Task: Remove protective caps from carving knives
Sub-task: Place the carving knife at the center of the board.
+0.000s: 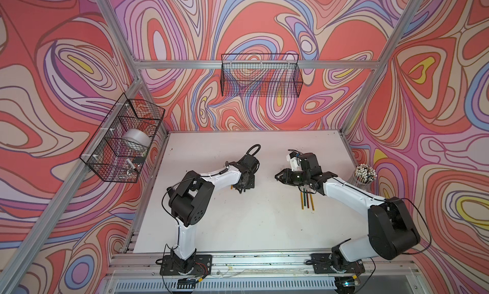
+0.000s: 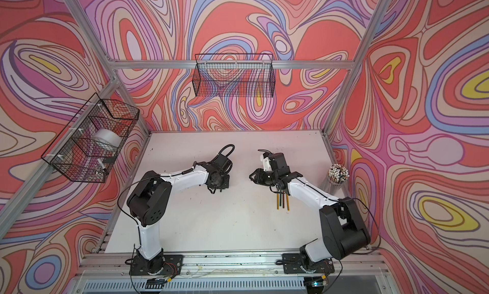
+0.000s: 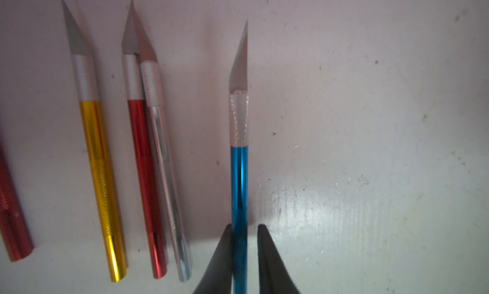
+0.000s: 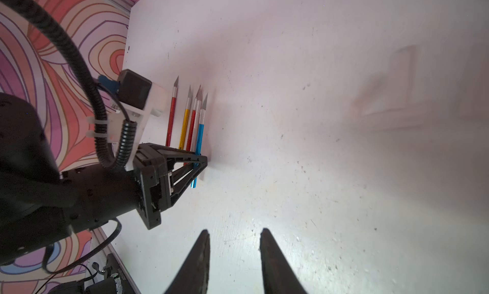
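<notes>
Several carving knives lie side by side with bare blades: dark red [image 3: 10, 213], gold [image 3: 100, 173], red [image 3: 145, 173], silver [image 3: 166, 173] and blue [image 3: 239, 178]. My left gripper [image 3: 244, 226] straddles the blue handle; one finger touches it, the other stands a little off, so the jaws are slightly open. The right wrist view shows the same row [image 4: 185, 120] with the left gripper [image 4: 197, 160] over it. My right gripper [image 4: 234, 231] hovers open and empty. More knives [image 1: 307, 200] lie under the right arm. The protective caps: only faint blurred whitish shapes [image 4: 397, 78], unclear.
A clear cup of white-tipped sticks [image 1: 365, 173] stands at the table's right edge. One wire basket [image 1: 260, 75] hangs on the back wall. Another wire basket [image 1: 124, 139], on the left wall, holds a tape roll. The two grippers face each other mid-table.
</notes>
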Controlling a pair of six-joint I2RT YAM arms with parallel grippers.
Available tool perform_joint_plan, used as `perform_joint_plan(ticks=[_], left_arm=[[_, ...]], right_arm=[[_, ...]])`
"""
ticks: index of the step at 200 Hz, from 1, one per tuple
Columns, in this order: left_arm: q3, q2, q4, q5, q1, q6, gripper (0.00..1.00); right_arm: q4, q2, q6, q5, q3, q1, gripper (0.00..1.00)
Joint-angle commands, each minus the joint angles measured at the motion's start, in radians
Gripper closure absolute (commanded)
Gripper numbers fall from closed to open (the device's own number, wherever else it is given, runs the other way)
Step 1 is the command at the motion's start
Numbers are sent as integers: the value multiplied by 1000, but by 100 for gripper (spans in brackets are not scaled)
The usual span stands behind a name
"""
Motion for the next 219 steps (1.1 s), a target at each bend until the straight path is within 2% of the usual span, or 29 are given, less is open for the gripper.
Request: perform_joint_plan(ticks=[1, 37, 75, 159, 219], left_arm=[[-19, -20, -9, 10, 6, 9, 83], [-61, -53, 21, 43, 18, 8, 84], [-98, -84, 53, 67, 28, 16, 84], [-121, -111, 100, 140, 61, 21, 82], [-120, -101, 102, 146, 71, 16, 80]], right_arm=[[124, 92, 99, -35, 50, 17, 73], [193, 247, 139, -88, 151, 66, 74], [287, 385, 209, -117, 220, 97, 81], [377, 536, 268, -201, 322, 156, 96], [338, 607, 278, -179, 362, 180, 97]])
